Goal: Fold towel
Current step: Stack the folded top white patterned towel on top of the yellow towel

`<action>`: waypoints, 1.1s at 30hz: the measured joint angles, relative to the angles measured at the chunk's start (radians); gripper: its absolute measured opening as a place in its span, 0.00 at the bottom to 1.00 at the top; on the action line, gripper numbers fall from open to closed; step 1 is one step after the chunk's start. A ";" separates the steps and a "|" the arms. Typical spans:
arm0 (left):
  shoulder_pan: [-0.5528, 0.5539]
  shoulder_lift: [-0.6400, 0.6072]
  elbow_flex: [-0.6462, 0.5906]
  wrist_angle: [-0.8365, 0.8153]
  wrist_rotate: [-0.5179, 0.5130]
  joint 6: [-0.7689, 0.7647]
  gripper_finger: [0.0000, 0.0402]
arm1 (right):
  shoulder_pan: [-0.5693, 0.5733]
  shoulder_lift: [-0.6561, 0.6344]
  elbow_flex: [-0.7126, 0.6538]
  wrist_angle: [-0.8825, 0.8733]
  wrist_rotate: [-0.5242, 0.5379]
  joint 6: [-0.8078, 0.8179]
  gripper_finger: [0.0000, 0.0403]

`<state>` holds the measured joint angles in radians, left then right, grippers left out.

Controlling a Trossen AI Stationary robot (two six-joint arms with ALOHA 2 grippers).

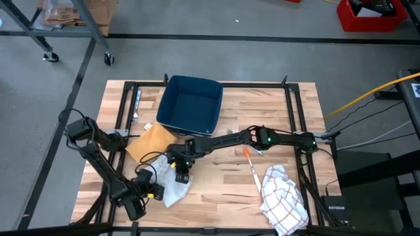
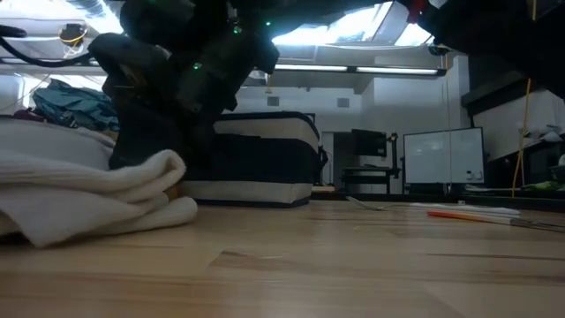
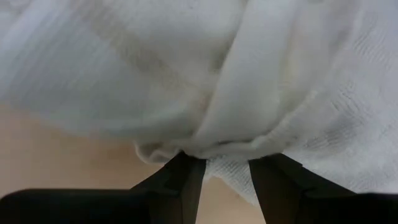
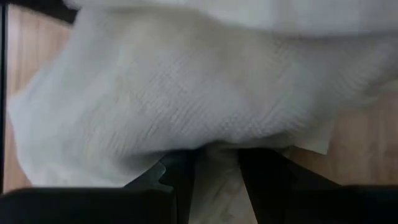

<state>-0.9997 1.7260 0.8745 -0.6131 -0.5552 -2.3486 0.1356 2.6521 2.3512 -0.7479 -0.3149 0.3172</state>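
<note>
The white towel point(image 1: 169, 189) lies bunched in several soft layers near the table's front left, its underside on the wood point(image 2: 88, 199). My left gripper point(image 1: 156, 191) is at the towel's left side and is part open. My right gripper point(image 1: 182, 176) reaches in from the right at the towel's far right side and is part open too point(image 4: 217, 163). In the low view a dark gripper point(image 2: 150, 132) stands just behind the towel's rolled edge. My left gripper is at a bunched fold at the towel's edge point(image 3: 231, 148) with its two parted fingers, which slant down onto it. Several layers gather at the fingertips point(image 3: 186, 171). The cloth beyond them spreads slack. My right gripper is at the towel's near edge point(image 4: 214, 149) with its two fingers point(image 4: 177, 168) parted, slanting down from the table's right. The cloth ahead of the fingers lies slack on the wood; one layer or several, I cannot tell.
A brown paper sheet point(image 1: 154, 141) lies just beyond the towel, and a dark blue bin point(image 1: 190, 105) stands at the back. An orange pen point(image 1: 251, 160) and a checked cloth point(image 1: 283, 200) lie toward the front right. A black frame point(image 1: 295, 98) rims the tabletop.
</note>
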 joint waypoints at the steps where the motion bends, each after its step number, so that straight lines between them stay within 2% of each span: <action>1: -0.001 0.010 0.000 0.020 -0.002 0.000 0.31 | 0.000 0.006 0.001 -0.001 0.000 0.000 0.31; 5: -0.002 0.028 0.000 0.058 -0.025 0.000 0.31 | 0.000 0.011 -0.001 0.027 -0.039 0.000 0.31; 15: 0.029 0.033 -0.002 0.070 -0.133 0.062 0.31 | 0.019 0.023 -0.009 0.156 -0.250 0.024 0.31; 22: 0.035 0.036 0.008 0.066 -0.212 0.111 0.30 | 0.027 0.023 -0.006 0.183 -0.232 0.020 0.31; 26: 0.036 0.036 0.028 0.046 -0.224 0.132 0.26 | 0.027 0.013 -0.004 0.211 -0.214 0.023 0.31; 29: 0.035 0.030 0.074 -0.062 -0.234 0.125 0.18 | 0.027 -0.006 -0.004 0.211 -0.180 0.024 0.31; 33: 0.036 0.015 0.166 -0.328 -0.237 0.077 0.08 | 0.023 -0.017 0.003 0.239 -0.156 0.027 0.31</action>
<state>-0.9638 1.7408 1.0407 -0.9413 -0.7922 -2.2719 0.1589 2.6351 2.3538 -0.5087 -0.4712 0.3438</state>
